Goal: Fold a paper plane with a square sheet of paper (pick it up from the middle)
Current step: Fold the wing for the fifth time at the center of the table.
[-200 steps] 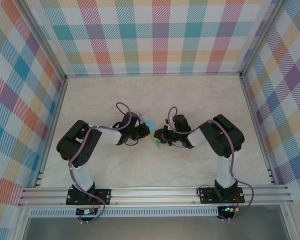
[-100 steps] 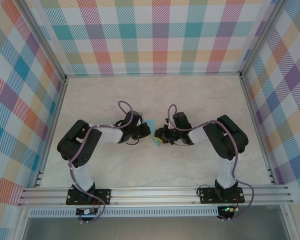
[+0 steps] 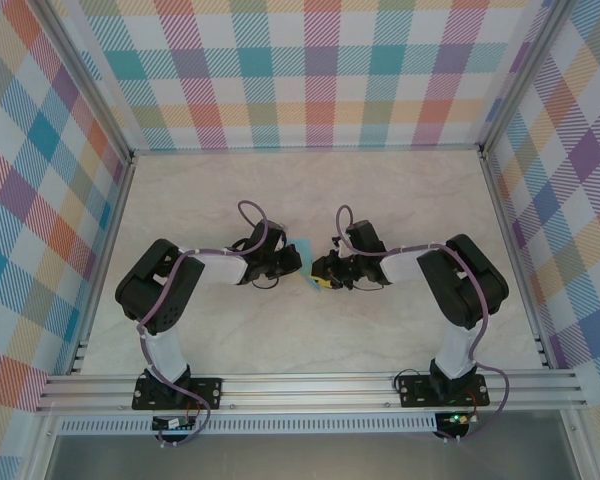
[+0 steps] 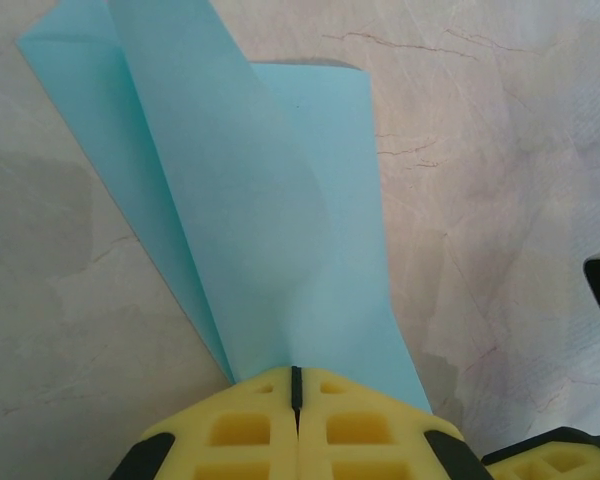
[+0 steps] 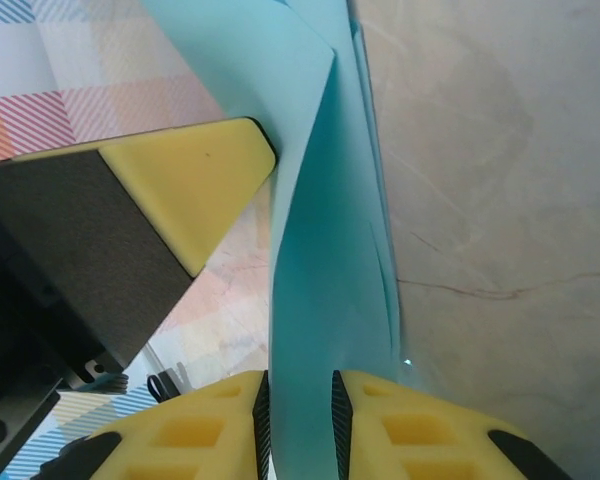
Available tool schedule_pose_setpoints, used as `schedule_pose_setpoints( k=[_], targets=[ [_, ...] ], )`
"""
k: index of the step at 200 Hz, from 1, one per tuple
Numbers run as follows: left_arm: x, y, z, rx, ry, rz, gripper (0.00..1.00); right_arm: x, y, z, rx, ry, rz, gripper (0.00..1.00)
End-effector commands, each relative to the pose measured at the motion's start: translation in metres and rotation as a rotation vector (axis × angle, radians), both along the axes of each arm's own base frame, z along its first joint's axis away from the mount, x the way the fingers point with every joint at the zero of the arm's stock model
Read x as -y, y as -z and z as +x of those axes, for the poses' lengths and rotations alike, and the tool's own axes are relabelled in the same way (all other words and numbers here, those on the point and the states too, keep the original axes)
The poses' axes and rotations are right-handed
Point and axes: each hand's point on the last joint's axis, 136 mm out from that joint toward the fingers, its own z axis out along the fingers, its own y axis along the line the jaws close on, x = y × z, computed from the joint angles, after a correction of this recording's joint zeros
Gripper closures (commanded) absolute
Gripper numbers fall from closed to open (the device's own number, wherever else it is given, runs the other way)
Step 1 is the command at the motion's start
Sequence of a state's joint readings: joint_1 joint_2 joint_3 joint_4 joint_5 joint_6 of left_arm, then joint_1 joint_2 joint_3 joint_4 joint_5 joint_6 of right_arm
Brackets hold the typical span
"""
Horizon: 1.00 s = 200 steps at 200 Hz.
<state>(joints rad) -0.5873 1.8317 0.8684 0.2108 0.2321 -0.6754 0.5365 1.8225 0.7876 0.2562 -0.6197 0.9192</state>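
In the left wrist view the blue paper [image 4: 280, 220] vanishes at its near end between the closed pads [image 4: 240, 435] of the left gripper [image 4: 295, 400], and its far flap runs off the top edge. In the right wrist view the paper also leaves the top edge. Its lower end is hidden between the parted pads [image 5: 420, 430] of the right gripper [image 5: 300, 400], and whether they touch it is unclear. From above, the paper is a sliver between the grippers, its folds too small to read

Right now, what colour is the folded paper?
The paper is light blue, clearest in the left wrist view.
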Motion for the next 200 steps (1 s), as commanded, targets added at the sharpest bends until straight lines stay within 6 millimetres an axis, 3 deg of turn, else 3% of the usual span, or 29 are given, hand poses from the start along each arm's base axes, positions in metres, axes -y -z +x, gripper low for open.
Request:
schedule_pose_setpoints(
  k=[1, 64, 143, 200],
  targets=[
    [-0.004, 0.018, -0.013, -0.049, 0.016, 0.072, 0.94, -0.004, -0.012, -0.002, 0.02, -0.047, 0.022, 0.77],
    [-0.002, 0.005, -0.012, -0.027, 0.011, 0.053, 0.94, -0.007, -0.003, -0.011, -0.005, -0.074, -0.004, 0.89],
    [0.008, -0.045, -0.001, 0.087, 0.0, -0.051, 0.81, 0.006, 0.023, -0.017, -0.058, 0.02, -0.029, 0.97],
    [0.008, -0.045, -0.002, 0.111, -0.004, -0.079, 0.77, 0.013, 0.035, -0.02, -0.122, 0.081, -0.025, 0.99]
  ],
)
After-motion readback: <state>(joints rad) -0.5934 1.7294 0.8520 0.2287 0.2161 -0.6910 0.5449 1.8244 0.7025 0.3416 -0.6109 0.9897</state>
